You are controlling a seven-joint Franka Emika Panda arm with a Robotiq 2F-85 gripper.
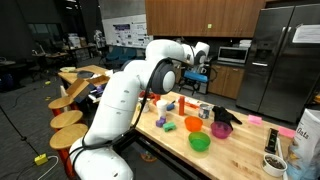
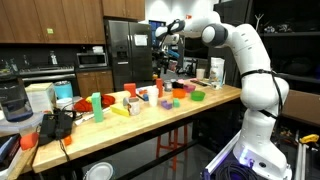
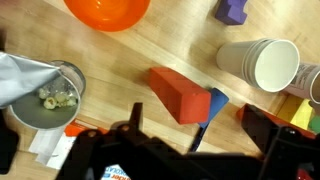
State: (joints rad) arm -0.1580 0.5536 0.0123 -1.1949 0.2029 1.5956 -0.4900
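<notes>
Gripper (image 3: 190, 128): enters at the lower edge of the wrist view, jaws spread wide, nothing held between them; in both exterior views it hangs well above the wooden table (image 2: 150, 126), touching nothing. Red block (image 3: 180, 95): the item nearest the gripper; stands on its end on the bare wood directly below the open jaws, apart from both fingers. Blue piece (image 3: 215, 102): touching the red block's right side, partly hidden by the gripper. Paper cups (image 3: 262, 63): a nested stack standing upright, mouth toward the camera, near the red block to the upper right. Metal cup (image 3: 50, 97): upright, left of the red block and well apart from it; small pale contents, too small to tell what. Orange bowl (image 3: 107, 10): at the top edge, cut off by the frame. Purple block (image 3: 232, 10): at the top edge, above the paper cups. Green bowl (image 1: 199, 143) and pink bowl (image 1: 193, 124): on the table in an exterior view, near each other.
</notes>
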